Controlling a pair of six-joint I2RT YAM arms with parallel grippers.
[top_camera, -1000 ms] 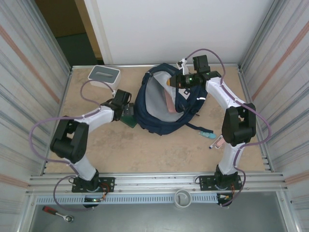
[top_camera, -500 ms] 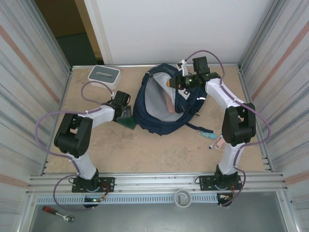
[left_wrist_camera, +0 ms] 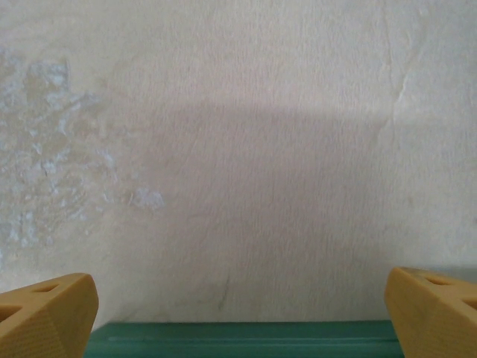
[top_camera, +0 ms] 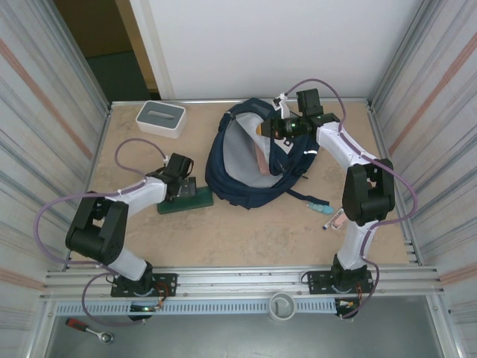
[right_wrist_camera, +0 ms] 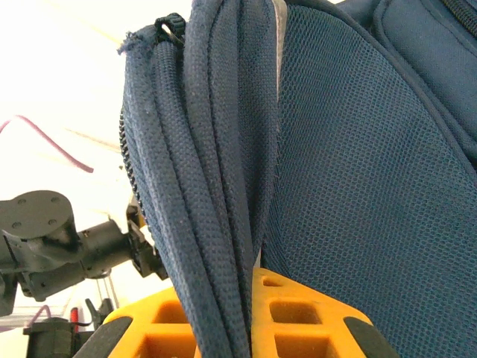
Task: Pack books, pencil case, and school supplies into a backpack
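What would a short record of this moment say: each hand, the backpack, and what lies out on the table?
left hand: open, poised over a flat green item on the table; contact cannot be told
right hand: shut on the backpack's opening rim
backpack: open, grey lining showing, a pinkish flat thing inside
outside the bag: teal marker and pink-and-white pen beside the right arm; white box at the far left
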